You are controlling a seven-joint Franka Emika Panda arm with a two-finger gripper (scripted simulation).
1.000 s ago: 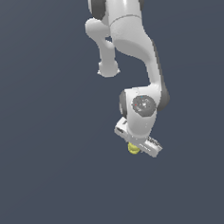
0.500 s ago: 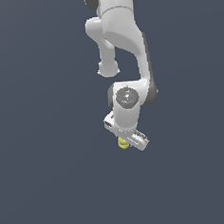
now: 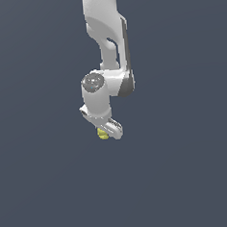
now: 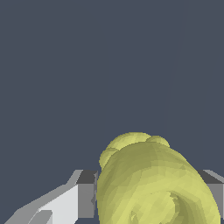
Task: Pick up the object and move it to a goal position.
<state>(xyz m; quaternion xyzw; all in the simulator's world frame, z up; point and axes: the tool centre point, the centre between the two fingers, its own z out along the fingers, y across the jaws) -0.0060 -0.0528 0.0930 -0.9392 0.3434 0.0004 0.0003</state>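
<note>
The object is a small yellow knobbly lump (image 3: 102, 133). It sits between the fingers of my white gripper (image 3: 105, 132), which is shut on it and holds it in the air over the plain dark grey ground. In the wrist view the yellow lump (image 4: 153, 183) fills the space between the two fingers (image 4: 85, 194), ridged and roundish, pressed from both sides. The arm reaches down from above in the exterior view, with the hand tilted.
Only the flat dark grey ground (image 3: 44, 188) shows around the arm. No other object, container or marker is visible in either view.
The arm has swung toward the exterior view's left with the yellow lump still held in the gripper. The hand has turned somewhat as it moved.
</note>
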